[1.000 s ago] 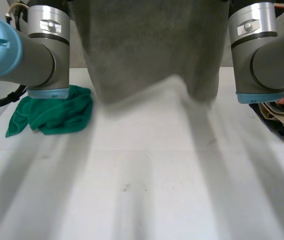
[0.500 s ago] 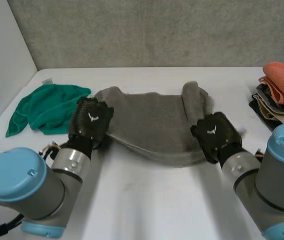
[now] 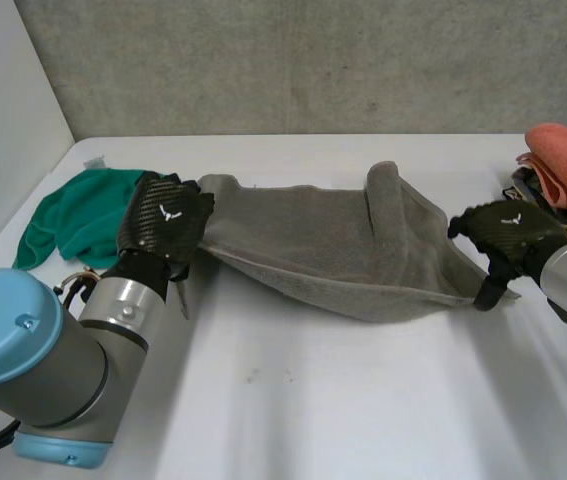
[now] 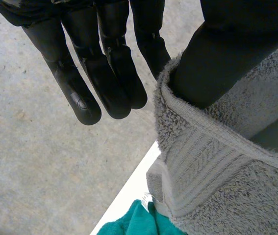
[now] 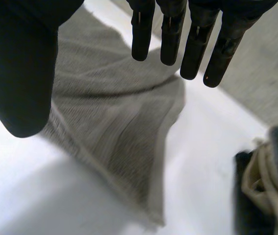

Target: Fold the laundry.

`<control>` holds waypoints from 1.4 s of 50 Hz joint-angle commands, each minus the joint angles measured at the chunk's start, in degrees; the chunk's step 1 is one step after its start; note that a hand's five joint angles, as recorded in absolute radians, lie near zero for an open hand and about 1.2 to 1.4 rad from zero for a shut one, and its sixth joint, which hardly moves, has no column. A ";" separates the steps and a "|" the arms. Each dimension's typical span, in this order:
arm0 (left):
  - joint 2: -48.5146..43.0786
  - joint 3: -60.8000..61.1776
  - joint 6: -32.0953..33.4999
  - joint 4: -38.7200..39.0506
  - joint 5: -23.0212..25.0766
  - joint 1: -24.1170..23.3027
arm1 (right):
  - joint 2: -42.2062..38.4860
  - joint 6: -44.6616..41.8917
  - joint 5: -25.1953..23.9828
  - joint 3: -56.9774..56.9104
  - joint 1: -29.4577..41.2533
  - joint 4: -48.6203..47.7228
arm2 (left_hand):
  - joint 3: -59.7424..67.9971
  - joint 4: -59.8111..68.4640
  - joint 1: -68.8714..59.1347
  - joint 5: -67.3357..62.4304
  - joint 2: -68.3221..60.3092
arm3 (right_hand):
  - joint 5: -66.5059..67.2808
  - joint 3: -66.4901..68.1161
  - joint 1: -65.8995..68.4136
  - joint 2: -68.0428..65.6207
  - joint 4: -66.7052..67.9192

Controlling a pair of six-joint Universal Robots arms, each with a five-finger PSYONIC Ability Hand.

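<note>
Left hand (image 3: 163, 225): open; fingers (image 4: 109, 73) straight and clear of cloth, thumb (image 4: 217, 54) set apart from them.
At left thumb: hemmed corner of the grey towel (image 3: 333, 250), wrapped over the thumb and touching it; not pinched by the fingers.
Outward of left hand: green cloth (image 3: 78, 215), crumpled on the bench (image 3: 313, 400), just beside the hand on its outer side; one edge under the towel corner in the left wrist view.
Right hand (image 3: 511, 232): open; fingers (image 5: 197, 44) straight and slightly spread, thumb (image 5: 21, 73) well apart from them, nothing held.
Under right palm: opposite end of the towel; thumb tip just beside its near corner in the head view, contact not discernible.
Between hands: towel spread across the bench from one hand to the other, with a raised fold nearer the right hand.
Outward of right hand: pile of clothes (image 3: 563, 170), orange piece on top, on the hand's outer side.
</note>
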State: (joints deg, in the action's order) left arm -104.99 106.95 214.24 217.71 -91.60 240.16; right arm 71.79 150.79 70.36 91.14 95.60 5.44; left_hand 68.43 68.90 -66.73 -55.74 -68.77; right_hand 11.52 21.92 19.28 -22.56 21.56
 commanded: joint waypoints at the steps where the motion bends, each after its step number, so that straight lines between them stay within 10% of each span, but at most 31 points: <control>1: -0.39 -3.06 0.04 -1.76 0.01 0.22 | -8.06 0.20 -3.83 -2.28 -2.26 2.12 | 11.57 11.10 -13.27 -14.26 -11.23 | 5.55 5.15 7.79 -4.51 5.51; 10: -1.27 -6.49 -0.05 -3.87 0.01 0.57 | -14.74 0.29 -4.01 -3.86 -2.26 -3.68 | 11.57 11.10 -13.27 -14.26 -11.23 | 12.09 11.69 14.33 -11.05 12.05; 14: -1.45 -6.84 -0.05 -4.67 0.01 0.57 | -17.30 1.43 -3.48 -6.75 -2.08 -8.68 | 11.57 11.10 -13.27 -14.26 -11.23 | 58.28 57.87 60.52 -57.24 58.24; 25: -4.70 -3.50 -0.14 -6.60 0.28 1.37 | -8.00 2.84 -3.22 -2.99 -2.70 -10.28 | 10.59 10.12 -12.30 -13.28 -10.26 | 58.48 58.08 60.72 -57.44 58.44; 33: -9.53 -2.97 -0.05 -6.95 0.19 1.72 | 2.12 -1.89 -1.03 4.21 -4.45 -10.98 | -21.20 -21.67 19.49 18.51 21.53 | 58.48 58.08 60.72 -57.44 58.44; 52: -10.59 -0.60 0.04 -10.47 -1.39 3.30 | 2.83 -6.04 3.20 6.42 -5.95 -11.42 | -34.84 -35.31 33.13 32.15 35.17 | 58.48 58.08 60.72 -57.44 58.44; 57: -10.77 -0.25 0.04 -10.20 -4.03 4.79 | 2.74 -6.12 3.20 6.86 -5.77 -11.42 | -26.64 -27.11 24.93 23.95 26.97 | 58.48 58.08 60.72 -57.44 58.44; 60: -10.94 -0.42 0.39 -10.29 -4.12 4.97 | 2.83 -6.65 3.29 6.86 -5.77 -11.15 | 11.46 10.99 -13.16 -14.15 -11.12 | 58.48 58.08 60.72 -57.44 58.44; 70: -0.67 4.23 2.58 -16.87 -4.38 4.79 | 7.48 -15.60 3.11 8.44 -6.30 -0.45 | 11.57 11.10 -13.27 -14.26 -11.23 | 58.48 58.08 60.72 -57.44 58.44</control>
State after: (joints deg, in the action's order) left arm -113.83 107.18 214.99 206.17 -96.11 245.13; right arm 75.56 142.47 73.67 98.25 89.75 -3.69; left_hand 68.08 68.49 -67.17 -55.91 -68.43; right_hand 56.79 67.94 57.28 -67.63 68.22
